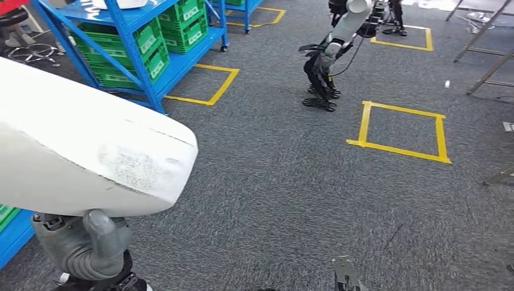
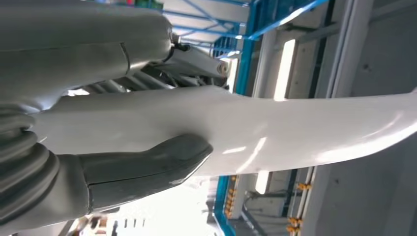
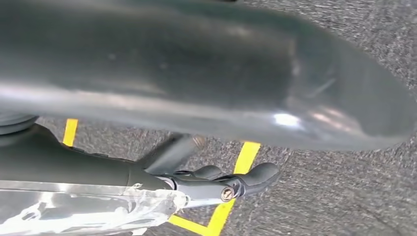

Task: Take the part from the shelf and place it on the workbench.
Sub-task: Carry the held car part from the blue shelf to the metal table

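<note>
A large white curved part (image 1: 79, 145) fills the left of the head view, carried over the carpet. My left hand (image 1: 85, 242) holds it from below, thumb up against its underside. In the left wrist view the grey thumb (image 2: 147, 167) presses on the glossy white part (image 2: 305, 132), and the fingers (image 2: 196, 56) reach round its other side. My right hand (image 3: 231, 182) hangs over the carpet with dark fingers stretched out and nothing in them; its thick grey thumb (image 3: 196, 73) looms blurred close to the camera.
A blue shelf (image 1: 136, 42) with green crates (image 1: 182, 24) stands at the back left. Another robot (image 1: 327, 60) stands ahead in the middle. Yellow tape squares (image 1: 400, 130) mark the grey carpet. Metal frame legs (image 1: 485, 54) stand at the far right.
</note>
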### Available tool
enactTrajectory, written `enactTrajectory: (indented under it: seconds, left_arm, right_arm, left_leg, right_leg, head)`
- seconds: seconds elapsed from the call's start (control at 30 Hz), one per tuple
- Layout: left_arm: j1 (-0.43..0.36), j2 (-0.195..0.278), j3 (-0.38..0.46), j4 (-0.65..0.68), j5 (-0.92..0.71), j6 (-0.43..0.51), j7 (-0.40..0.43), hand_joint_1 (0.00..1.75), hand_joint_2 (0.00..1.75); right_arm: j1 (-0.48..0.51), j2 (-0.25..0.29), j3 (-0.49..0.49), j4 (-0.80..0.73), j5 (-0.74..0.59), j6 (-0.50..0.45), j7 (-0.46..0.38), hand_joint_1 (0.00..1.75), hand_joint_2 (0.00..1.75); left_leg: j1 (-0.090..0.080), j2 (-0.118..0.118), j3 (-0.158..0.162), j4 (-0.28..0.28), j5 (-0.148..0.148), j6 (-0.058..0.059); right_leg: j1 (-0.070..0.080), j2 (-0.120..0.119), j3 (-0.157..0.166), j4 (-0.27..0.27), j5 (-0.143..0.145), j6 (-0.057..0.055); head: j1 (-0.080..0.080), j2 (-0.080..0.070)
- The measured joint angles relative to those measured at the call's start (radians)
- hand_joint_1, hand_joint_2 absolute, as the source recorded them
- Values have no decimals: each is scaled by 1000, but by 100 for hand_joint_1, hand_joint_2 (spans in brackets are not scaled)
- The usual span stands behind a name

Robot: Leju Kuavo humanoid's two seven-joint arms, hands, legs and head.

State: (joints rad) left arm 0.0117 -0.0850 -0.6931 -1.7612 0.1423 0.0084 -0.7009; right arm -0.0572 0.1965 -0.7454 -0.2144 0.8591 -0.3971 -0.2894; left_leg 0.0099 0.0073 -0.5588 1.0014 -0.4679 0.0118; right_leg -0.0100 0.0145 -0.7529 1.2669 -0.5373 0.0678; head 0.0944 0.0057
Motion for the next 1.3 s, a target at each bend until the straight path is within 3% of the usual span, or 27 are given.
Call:
enactTrajectory:
  seconds: [0.03,0.07,0.1,0.17,0.23,0.33,0.4,0.43,0.47,0.53,0.57,0.6,0.63,0.7,0.77,0.83,0.9,0.97,1.03,1.07,1.1,1.13,1.2,1.23,1.27,1.3]
  left_arm:
    - [0,0,0,0,0,0,0,175,175]
    - [0,0,0,0,0,0,0,175,175]
    - [0,1,-1,0,0,0,0,175,175]
    - [0,0,-1,0,0,0,0,175,175]
    - [-1,1,-1,0,0,0,0,175,175]
    - [-5,1,-3,0,1,0,0,175,175]
    - [-7,1,-4,0,1,0,0,175,175]
    - [-8,2,-4,0,1,0,0,175,175]
    - [-7,3,-4,0,1,1,0,175,175]
    - [-6,6,-4,0,2,3,0,175,175]
    - [-6,7,-4,0,2,3,0,175,175]
    - [-6,7,-4,0,2,3,0,175,175]
    - [-6,7,-4,0,2,3,0,175,175]
    - [-6,7,-4,0,2,3,0,175,175]
    - [-6,7,-5,0,2,4,0,175,175]
    - [-7,6,-5,1,3,4,0,175,175]
    - [-8,3,-6,1,3,3,0,175,175]
    - [-8,1,-6,1,3,3,0,175,175]
    - [-7,1,-5,1,3,3,0,175,175]
    - [-7,1,-6,1,3,3,0,175,175]
    - [-7,1,-6,1,3,3,0,175,175]
    - [-7,1,-6,1,3,3,0,175,175]
    - [-7,0,-6,1,3,3,0,175,175]
    - [-8,0,-6,1,3,3,0,175,175]
    - [-8,0,-5,1,3,3,0,175,175]
    - [-8,0,-5,1,3,3,0,175,175]
  right_arm:
    - [0,0,0,0,0,0,0,0,0]
    - [1,0,0,0,0,0,0,0,0]
    - [3,0,0,0,0,0,0,0,0]
    - [2,0,-1,0,0,0,0,0,0]
    - [-2,0,-1,0,0,0,0,0,0]
    - [-1,0,-1,0,0,0,1,0,0]
    - [0,0,-1,0,0,0,2,0,0]
    - [0,0,-2,0,0,0,2,0,0]
    - [-2,0,-2,0,1,0,2,0,0]
    - [-2,0,-2,0,1,0,2,0,0]
    - [-2,0,-2,0,1,0,2,0,0]
    - [-1,0,-3,0,2,0,2,0,0]
    - [-1,0,-4,0,2,0,2,0,0]
    - [-2,0,-4,0,2,0,2,0,0]
    - [-2,0,-5,0,2,0,2,0,0]
    - [3,0,-6,0,2,0,3,0,0]
    - [7,0,-7,0,2,0,4,0,0]
    - [3,0,-7,0,2,1,5,0,0]
    - [1,0,-7,0,2,1,5,0,0]
    - [2,0,-7,0,2,1,5,0,0]
    - [3,0,-8,0,2,1,5,0,0]
    - [4,0,-8,0,2,1,5,0,0]
    - [2,0,-8,0,2,1,5,0,0]
    - [-1,0,-8,0,2,1,5,0,0]
    - [-3,0,-9,0,2,1,5,0,0]
    - [-4,0,-9,0,3,1,5,0,0]
  left_leg:
    - [-1,13,1,0,-1,0]
    - [-1,25,3,0,-3,0]
    - [-1,37,6,0,-6,-1]
    - [-4,58,16,1,-15,-9]
    - [-10,74,24,3,-23,-18]
    - [-10,93,30,-1,-28,-33]
    - [-6,61,16,33,-55,-42]
    - [-5,36,-7,80,-82,-45]
    - [-5,15,-41,148,-114,-46]
    - [-5,2,-109,267,-151,-48]
    - [-5,1,-125,285,-141,-48]
    - [-4,0,-121,263,-113,-47]
    - [-3,-6,-100,211,-74,-46]
    - [4,-48,-44,82,-12,-45]
    - [6,-78,-16,18,3,-39]
    - [3,-64,-13,10,4,-23]
    - [3,-42,-10,5,9,-9]
    - [0,-17,-8,3,9,0]
    - [-4,10,-8,3,7,4]
    - [-5,22,-7,3,5,4]
    - [-6,34,-5,3,4,4]
    - [-7,46,-3,3,2,3]
    - [-11,65,5,4,-5,-3]
    - [-14,73,8,5,-8,-8]
    - [-16,81,10,5,-10,-13]
    - [-17,91,12,4,-11,-18]
  right_leg:
    - [0,-5,-18,39,-11,0]
    - [0,-8,-16,40,-3,0]
    - [0,-12,6,1,21,-1]
    - [4,-46,87,-138,82,-6]
    - [8,-71,135,-224,108,-15]
    - [10,-46,135,-235,111,-32]
    - [5,-24,136,-241,115,-43]
    - [3,-13,137,-242,116,-46]
    - [2,-1,137,-243,116,-49]
    - [1,25,137,-243,115,-50]
    - [1,39,138,-243,115,-51]
    - [0,53,139,-243,115,-50]
    - [-1,67,140,-243,116,-49]
    - [-2,95,138,-239,115,-41]
    - [-3,116,132,-238,117,-28]
    - [-7,128,125,-244,122,-13]
    - [-5,85,108,-217,104,-4]
    - [-1,19,56,-109,45,1]
    - [-1,-3,-5,17,-8,4]
    - [-1,-6,-16,42,-12,3]
    - [-1,-8,-5,25,4,2]
    - [0,-15,26,-28,32,0]
    - [5,-62,108,-169,87,-8]
    - [9,-80,134,-213,101,-13]
    - [12,-91,145,-235,106,-18]
    - [14,-83,144,-237,106,-23]
  head:
    - [0,0]
    - [0,0]
    - [0,0]
    - [1,0]
    - [-1,0]
    - [-2,0]
    - [-4,0]
    - [-7,0]
    - [-8,0]
    - [-9,0]
    - [-9,0]
    - [-9,0]
    - [-9,0]
    - [-11,0]
    - [-13,0]
    - [-13,0]
    - [-8,0]
    - [-2,0]
    - [-1,0]
    - [0,0]
    - [0,0]
    - [0,0]
    - [0,0]
    - [0,0]
    - [-1,0]
    - [-2,0]
